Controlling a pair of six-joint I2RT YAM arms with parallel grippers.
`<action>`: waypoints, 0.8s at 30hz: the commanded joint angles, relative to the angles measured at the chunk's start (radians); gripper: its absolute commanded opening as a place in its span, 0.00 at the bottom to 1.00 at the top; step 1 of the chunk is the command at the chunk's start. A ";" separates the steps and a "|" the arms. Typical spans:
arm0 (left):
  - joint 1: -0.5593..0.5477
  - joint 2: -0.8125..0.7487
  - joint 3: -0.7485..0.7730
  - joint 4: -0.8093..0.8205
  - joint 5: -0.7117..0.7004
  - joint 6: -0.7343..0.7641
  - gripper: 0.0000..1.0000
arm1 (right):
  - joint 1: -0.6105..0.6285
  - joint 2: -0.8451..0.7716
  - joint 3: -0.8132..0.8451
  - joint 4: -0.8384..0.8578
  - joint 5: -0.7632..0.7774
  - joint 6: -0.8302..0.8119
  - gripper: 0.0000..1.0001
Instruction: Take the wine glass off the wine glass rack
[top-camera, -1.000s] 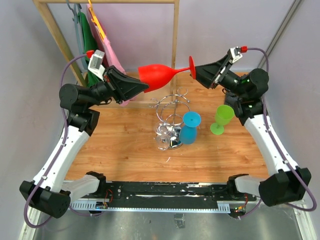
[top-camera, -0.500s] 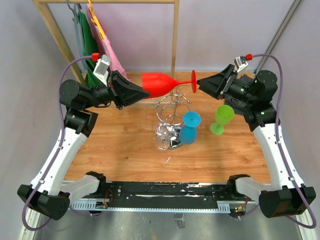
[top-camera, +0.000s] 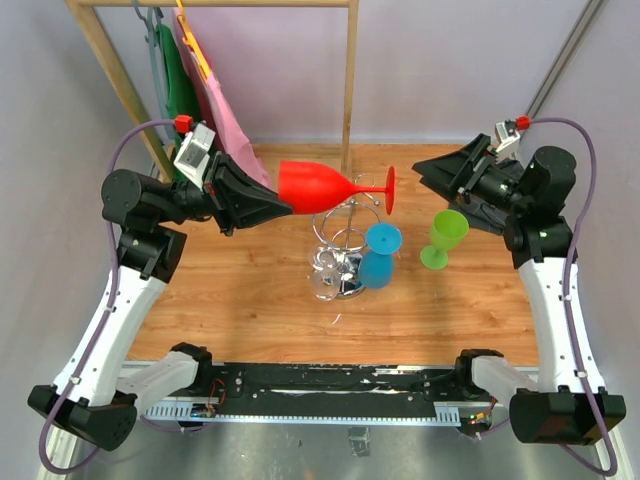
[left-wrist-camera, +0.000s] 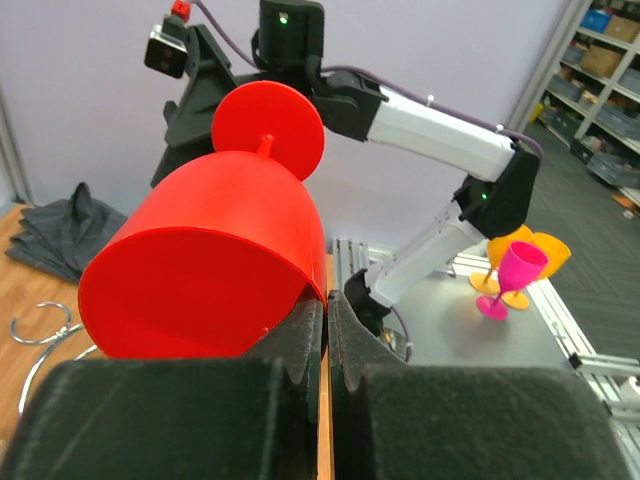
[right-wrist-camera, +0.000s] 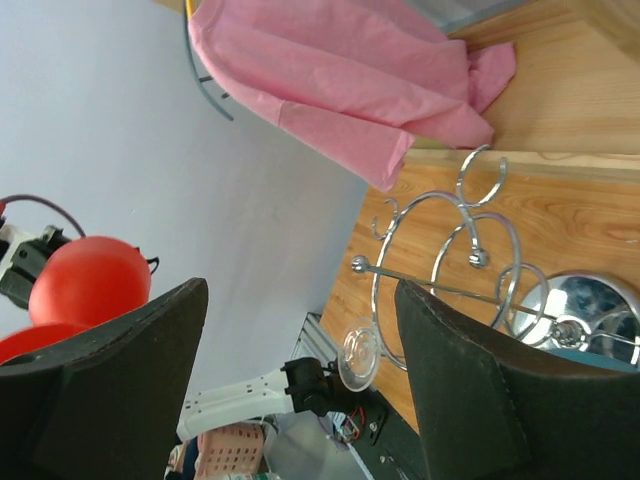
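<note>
- Our left gripper (top-camera: 284, 204) is pinching the red glass (top-camera: 318, 186) by the bowl rim. In the wrist view, the rim wall sits between the pressed fingers (left-wrist-camera: 200, 420).
- The red glass is off the rack (top-camera: 345, 225), in the air just above it. It lies on its side, foot toward the right edge.
- Our right gripper (top-camera: 428, 170) is spread wide by the far right corner, apart from the foot.
- The rack stands mid-counter. A blue glass (top-camera: 378, 258) sits just beside it, and we cannot tell if it hangs or stands. A clear glass (top-camera: 325, 282) hangs from the rack.
- The green glass (top-camera: 443, 238) is upright near the right edge.
</note>
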 joint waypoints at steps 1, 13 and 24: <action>-0.008 0.010 0.035 0.017 0.106 -0.005 0.00 | -0.094 -0.031 0.075 -0.158 -0.026 -0.113 0.78; -0.051 0.087 0.210 -0.346 -0.221 0.344 0.00 | -0.230 -0.046 0.173 -0.390 -0.045 -0.273 0.79; -0.310 0.402 0.608 -0.727 -0.336 0.697 0.00 | -0.322 0.012 0.412 -0.777 0.156 -0.540 0.99</action>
